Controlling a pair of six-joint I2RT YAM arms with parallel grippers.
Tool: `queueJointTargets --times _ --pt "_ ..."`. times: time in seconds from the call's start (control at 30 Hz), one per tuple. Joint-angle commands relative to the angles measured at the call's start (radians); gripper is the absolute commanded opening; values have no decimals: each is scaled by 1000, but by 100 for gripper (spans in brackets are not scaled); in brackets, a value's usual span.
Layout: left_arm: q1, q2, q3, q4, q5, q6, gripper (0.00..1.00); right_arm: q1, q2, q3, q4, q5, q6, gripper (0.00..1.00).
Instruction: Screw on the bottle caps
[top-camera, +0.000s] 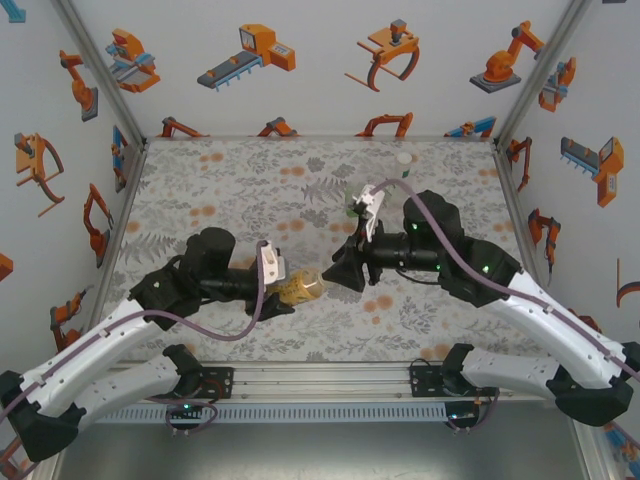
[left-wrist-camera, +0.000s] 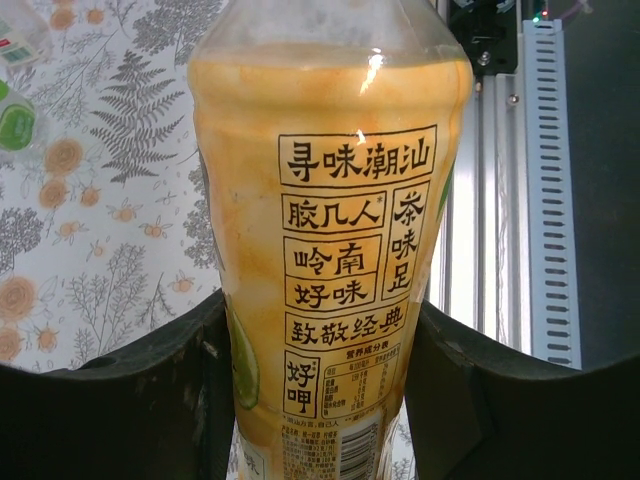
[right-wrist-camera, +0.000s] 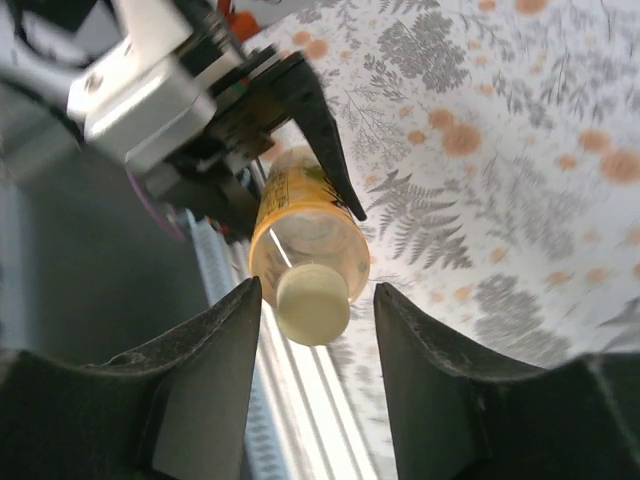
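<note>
Right hand (right-wrist-camera: 317, 288) gapes either side of the cap (right-wrist-camera: 312, 303); left hand (left-wrist-camera: 320, 305) clamps the bottle (left-wrist-camera: 330, 200) tilted, presenting it for twisting.

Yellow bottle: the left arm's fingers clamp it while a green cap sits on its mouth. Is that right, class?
No. The cap is pale whitish, not green, as the right wrist view shows; the left arm's fingers do clamp the yellow bottle.

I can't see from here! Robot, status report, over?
Left gripper shut on yellow bottle. Right gripper open, straddling pale cap. Cap sits on bottle mouth.
</note>
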Motion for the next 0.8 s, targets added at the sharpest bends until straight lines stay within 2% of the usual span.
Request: queueJointTargets --times 0.0,0.13,0.2,0.47,0.77 --pt "-4 -22 37 -5 58 16 0 0 1 65 -71 -149 -440 50" --pt "-4 -22 45 -14 85 15 0 0 35 115 -181 -208 -642 53" --pt "-4 -24 45 -14 100 13 0 0 48 125 -203 -219 -694 53" --pt "-4 -23 48 -15 104 12 0 0 60 95 -156 -346 -701 46" --pt "-4 -16 47 -8 102 14 0 0 50 67 -141 -334 -683 34"
